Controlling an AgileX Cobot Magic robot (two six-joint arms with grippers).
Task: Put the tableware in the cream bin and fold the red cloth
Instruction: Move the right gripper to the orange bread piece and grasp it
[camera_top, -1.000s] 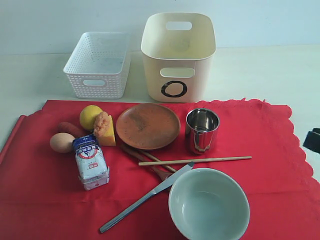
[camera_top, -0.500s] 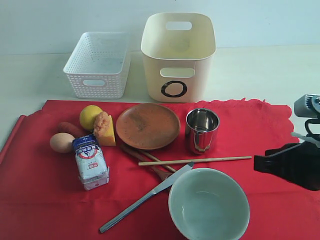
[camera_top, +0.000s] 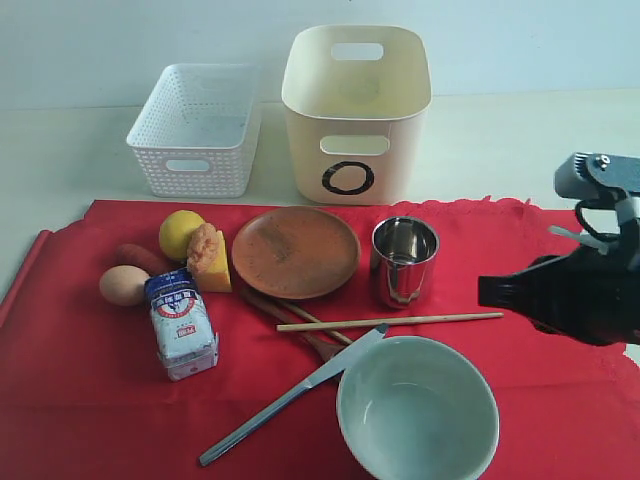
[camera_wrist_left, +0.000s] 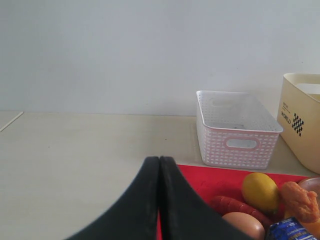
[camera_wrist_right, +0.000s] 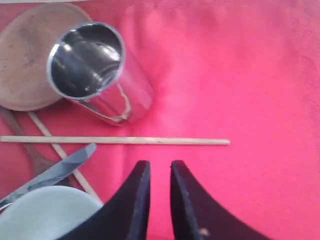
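Observation:
The red cloth (camera_top: 90, 400) lies flat under everything. On it are the brown plate (camera_top: 296, 250), the upright steel cup (camera_top: 404, 262), the pale bowl (camera_top: 417, 410), the knife (camera_top: 290, 395), the chopsticks (camera_top: 400, 321) and the wooden spoon (camera_top: 290, 318), partly under them. The cream bin (camera_top: 356, 110) stands behind the cloth. My right gripper (camera_top: 485, 290) hovers over the cloth right of the cup; in the right wrist view it (camera_wrist_right: 160, 165) is slightly open with nothing between its fingers. My left gripper (camera_wrist_left: 160, 160) is shut and holds nothing, off the cloth's left edge.
The white lattice basket (camera_top: 197, 128) stands left of the bin. A lemon (camera_top: 180, 232), cheese wedge (camera_top: 210, 258), sausage (camera_top: 145, 257), egg (camera_top: 123, 285) and packet (camera_top: 183, 322) crowd the cloth's left part.
My right arm has come in from the right edge and moved leftward over the cloth. The objects have not moved.

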